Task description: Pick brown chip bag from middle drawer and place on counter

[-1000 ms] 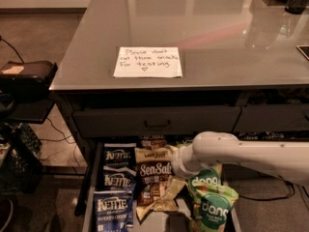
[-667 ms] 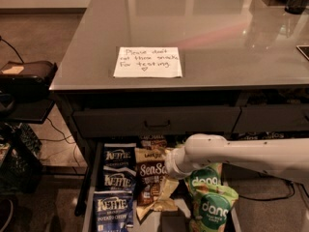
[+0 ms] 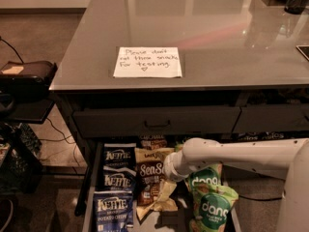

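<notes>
Bag: brown chip bag (image 3: 150, 179) in middle drawer (image 3: 89, 190), long axis front-to-back, tan top toward bench (image 3: 203, 28), reads "Sea S".
Claw (image 3: 169, 171): at its right edge; grip, we cannot tell.
Flanks: Kettle bags (image 3: 118, 180), dang bags (image 3: 212, 208).

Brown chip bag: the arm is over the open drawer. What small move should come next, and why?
Probably ease the gripper slightly left and down onto the brown bag. The gripper hangs at the bag's right edge, between it and the green bags, and the bag lies flat in the drawer, not yet lifted toward the counter.
</notes>
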You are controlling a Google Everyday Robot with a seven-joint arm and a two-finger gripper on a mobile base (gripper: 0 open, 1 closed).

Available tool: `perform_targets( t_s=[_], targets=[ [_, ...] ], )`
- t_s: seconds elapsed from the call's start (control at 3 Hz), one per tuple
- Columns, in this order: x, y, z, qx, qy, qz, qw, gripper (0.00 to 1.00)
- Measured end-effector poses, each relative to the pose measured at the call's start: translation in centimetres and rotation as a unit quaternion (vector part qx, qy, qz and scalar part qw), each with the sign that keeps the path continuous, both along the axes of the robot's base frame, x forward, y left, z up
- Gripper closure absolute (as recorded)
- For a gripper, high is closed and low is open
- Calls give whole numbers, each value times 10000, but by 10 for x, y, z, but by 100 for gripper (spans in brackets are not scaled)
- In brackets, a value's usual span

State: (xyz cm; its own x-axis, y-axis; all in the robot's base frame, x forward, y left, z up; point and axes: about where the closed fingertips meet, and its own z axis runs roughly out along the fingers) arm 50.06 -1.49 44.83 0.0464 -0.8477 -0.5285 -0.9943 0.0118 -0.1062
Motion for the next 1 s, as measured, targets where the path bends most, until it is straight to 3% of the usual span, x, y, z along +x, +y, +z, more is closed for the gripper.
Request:
perform_targets(
  t_s=[1.0],
  targets=[
    [28,-4,-48,-72,-53,227,9997,0]
  ],
)
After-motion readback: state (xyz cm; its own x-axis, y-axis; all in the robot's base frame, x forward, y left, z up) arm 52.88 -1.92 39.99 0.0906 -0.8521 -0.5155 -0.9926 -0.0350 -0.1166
